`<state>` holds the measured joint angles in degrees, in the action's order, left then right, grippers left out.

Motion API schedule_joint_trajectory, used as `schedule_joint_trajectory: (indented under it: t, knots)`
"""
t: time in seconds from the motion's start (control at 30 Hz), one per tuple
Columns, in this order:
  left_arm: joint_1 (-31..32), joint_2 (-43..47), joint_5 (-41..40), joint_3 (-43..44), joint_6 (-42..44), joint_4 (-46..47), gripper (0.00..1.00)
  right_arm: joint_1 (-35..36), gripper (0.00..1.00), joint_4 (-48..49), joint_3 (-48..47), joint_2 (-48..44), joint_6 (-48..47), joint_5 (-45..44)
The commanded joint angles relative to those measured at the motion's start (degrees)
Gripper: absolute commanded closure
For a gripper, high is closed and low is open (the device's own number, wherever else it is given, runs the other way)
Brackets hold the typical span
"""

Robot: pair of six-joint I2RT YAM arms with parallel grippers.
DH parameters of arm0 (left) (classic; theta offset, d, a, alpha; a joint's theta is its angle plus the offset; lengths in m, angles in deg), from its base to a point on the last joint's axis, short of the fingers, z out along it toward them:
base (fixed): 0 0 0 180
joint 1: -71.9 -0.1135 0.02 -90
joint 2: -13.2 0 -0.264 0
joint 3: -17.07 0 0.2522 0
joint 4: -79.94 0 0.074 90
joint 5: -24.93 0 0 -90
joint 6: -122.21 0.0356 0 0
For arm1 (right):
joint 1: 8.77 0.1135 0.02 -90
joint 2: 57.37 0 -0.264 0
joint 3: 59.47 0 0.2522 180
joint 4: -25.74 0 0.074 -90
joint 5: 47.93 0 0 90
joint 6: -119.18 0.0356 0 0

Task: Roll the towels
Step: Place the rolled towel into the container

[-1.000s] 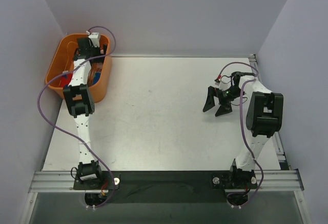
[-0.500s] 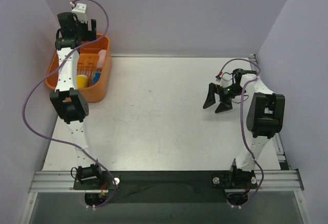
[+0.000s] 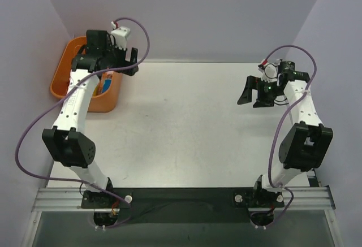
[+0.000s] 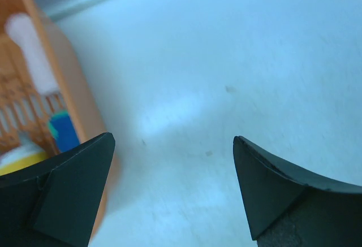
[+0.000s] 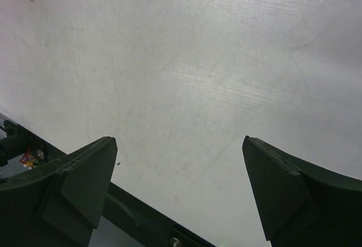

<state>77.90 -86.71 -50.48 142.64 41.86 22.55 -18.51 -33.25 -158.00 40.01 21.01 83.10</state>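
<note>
Currently, item one, the pale pink towel: it lies inside the orange basket, toward its far end, as a long soft shape. It is blurred in the left wrist view, so you cannot tell how it is folded. Item two, the green-and-blue towel: same basket, a little nearer, bunched just beside a yellow object whose kind is unclear. Neither cloth is on the table now, so by my reading the rolling is done and the step in hand is the left gripper's retreat after letting go of a towel in the basket. Item three, the left gripper: jaws spread wide, nothing between them, hanging over the table just beside the basket's right wall. Item four, the right gripper: jaws likewise wide apart and holding nothing, above the table on the right side, well apart from the basket. To do the retreat well, take your left gripper clear of the basket and leave both towels where they lie. Keep it above the rim as it goes; a knock there could loosen a roll.
</note>
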Motion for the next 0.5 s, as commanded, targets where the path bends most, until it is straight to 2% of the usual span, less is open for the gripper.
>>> schedule_joint_trajectory:
  t: [0.0,0.03,0.27,0.47]
  knots:
    - [1.72,4.02,2.82,-10.97,-4.38,-3.74,0.03,0.59,0.00,-0.92,3.55,-7.37,2.96,-5.51]
    - [3.13,6.29,2.81,-16.65,-4.72,-2.95,0.03,0.68,0.00,-0.56,5.04,-8.51,4.89,-6.05]
    - [7.61,15.62,0.53,-38.55,-5.17,6.26,0.03,3.05,0.00,1.99,20.33,-23.09,5.62,-8.16]
    - [9.64,20.37,-0.53,-45.45,-5.61,8.83,0.03,3.15,0.00,1.29,27.64,-28.55,4.03,-9.31]
